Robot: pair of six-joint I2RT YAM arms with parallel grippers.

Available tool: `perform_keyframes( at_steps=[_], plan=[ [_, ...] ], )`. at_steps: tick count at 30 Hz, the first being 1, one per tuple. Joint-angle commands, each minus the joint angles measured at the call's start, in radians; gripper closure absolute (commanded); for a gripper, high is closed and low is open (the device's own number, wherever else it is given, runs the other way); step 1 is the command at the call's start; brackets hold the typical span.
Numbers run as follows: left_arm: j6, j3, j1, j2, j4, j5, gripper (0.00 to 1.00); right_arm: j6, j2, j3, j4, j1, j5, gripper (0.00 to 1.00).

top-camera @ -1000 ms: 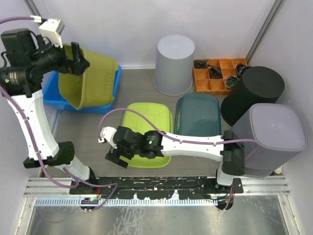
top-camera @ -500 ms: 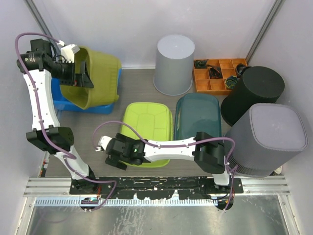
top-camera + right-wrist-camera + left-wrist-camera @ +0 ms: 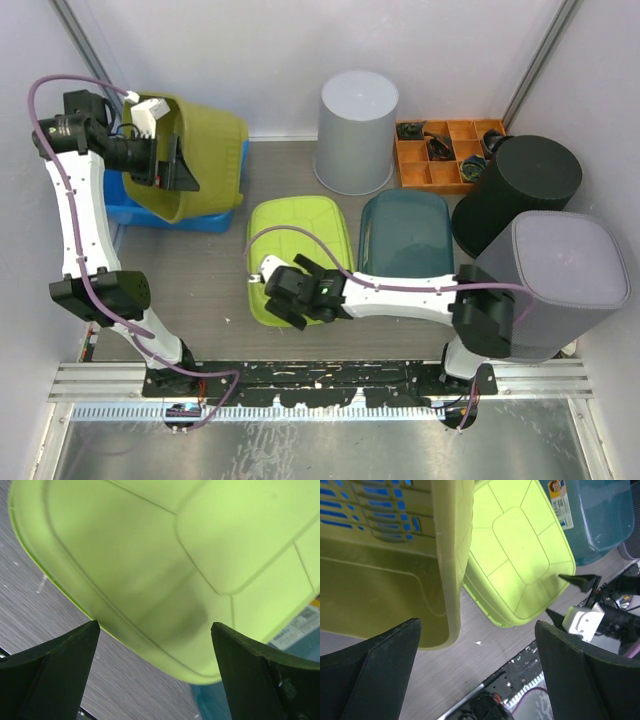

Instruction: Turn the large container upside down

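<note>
The left claw (image 3: 172,165), jaws apart, has the tilted olive tub (image 3: 208,150) directly ahead. The right claw (image 3: 290,300), jaws apart, has the lime container (image 3: 300,235) below it.

Grey bucket (image 3: 355,130), inverted, far centre. Orange divided tray (image 3: 412,173) just beside it, small parts inside. Black round bin (image 3: 520,190) and pale grey bin (image 3: 555,275), right. Teal tub (image 3: 405,235), centre. Blue crate (image 3: 120,208), far left.
</note>
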Motion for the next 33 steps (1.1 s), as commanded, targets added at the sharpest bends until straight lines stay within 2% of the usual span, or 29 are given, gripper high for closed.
perform_keyframes(
  at_steps=[1,4,7,9,12,14,15,16,20,27,33],
  plan=[
    [-0.031,-0.138,0.007,-0.039,0.113,0.03,0.01,0.027,-0.148,-0.041,-0.044,-0.033,0.063,0.0],
    [-0.087,-0.267,0.007,-0.087,0.268,0.012,0.02,0.041,-0.233,-0.057,-0.044,-0.044,0.046,0.0],
    [-0.153,-0.382,0.007,-0.126,0.428,0.017,0.11,0.066,-0.31,-0.061,-0.034,-0.045,0.021,0.0],
    [-0.207,-0.454,0.007,-0.152,0.539,0.031,0.26,0.084,-0.344,-0.061,-0.035,-0.045,0.016,0.0],
    [-0.254,-0.51,0.007,-0.17,0.611,0.07,0.52,0.102,-0.371,-0.057,-0.058,-0.045,0.027,0.0],
    [-0.269,-0.51,0.007,-0.174,0.613,0.091,0.79,0.111,-0.379,-0.053,-0.079,-0.045,0.043,0.0],
    [-0.273,-0.506,0.007,-0.177,0.605,0.095,0.96,0.115,-0.384,-0.051,-0.087,-0.044,0.054,0.0],
    [-0.275,-0.502,0.007,-0.184,0.598,0.095,1.0,0.115,-0.389,-0.051,-0.092,-0.045,0.06,0.0],
    [-0.22,-0.453,0.008,-0.257,0.532,0.09,1.0,0.124,-0.412,-0.039,-0.099,-0.044,0.099,0.0],
    [-0.059,-0.276,0.018,-0.486,0.376,0.062,1.0,0.094,-0.457,0.048,-0.085,-0.044,0.175,0.0],
    [-0.045,-0.108,0.018,-0.544,0.235,0.066,1.0,0.137,-0.434,0.209,-0.096,-0.053,0.339,0.0]
  ],
)
